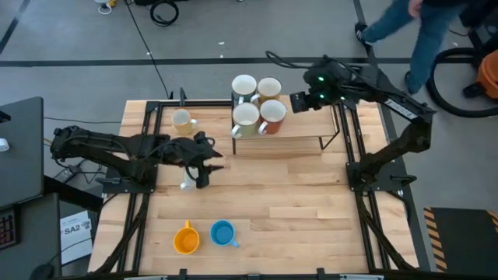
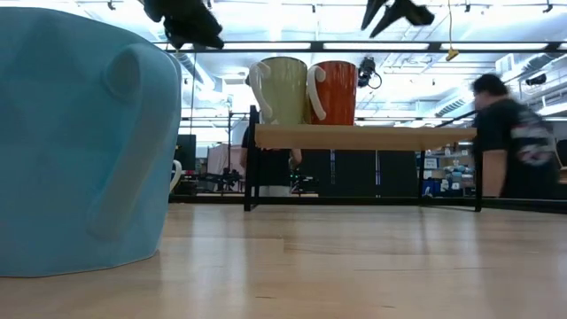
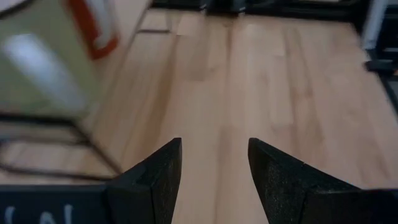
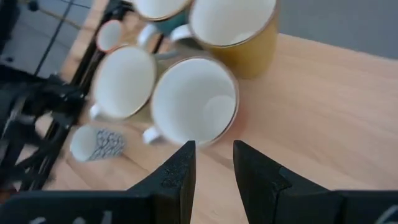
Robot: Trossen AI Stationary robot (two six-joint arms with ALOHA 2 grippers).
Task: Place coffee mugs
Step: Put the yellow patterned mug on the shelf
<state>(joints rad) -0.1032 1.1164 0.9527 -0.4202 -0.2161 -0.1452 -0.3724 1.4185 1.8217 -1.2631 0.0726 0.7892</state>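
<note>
High view: four mugs stand close together on the shelf (image 1: 296,140) at the worktop's far edge: a teal mug (image 1: 243,85), a mustard-yellow mug (image 1: 268,88), a pale green mug (image 1: 246,116) and a reddish-brown mug (image 1: 273,113). Your right gripper (image 1: 299,103) hovers just beside the reddish-brown one, empty. A pale mug (image 1: 183,120) sits near the far left corner; the orange mug (image 1: 185,239) and blue mug (image 1: 222,232) wait by the near edge. Your left gripper (image 1: 208,159) hangs over the left side, above a small patterned mug (image 1: 187,183).

Low view: both grippers sit high; the blue mug fills the left foreground.

Left wrist view: fingers (image 3: 158,171) part open, bare wood between them, nothing held.

Right wrist view: fingers (image 4: 180,174) partly parted, grasping nothing, above the shelf beside the reddish-brown mug.

Judgement: you look to be between placements. Next move calls for lowering the left gripper over the patterned mug's rim, clamping, then carrying it to a free spot on the shelf.
</note>
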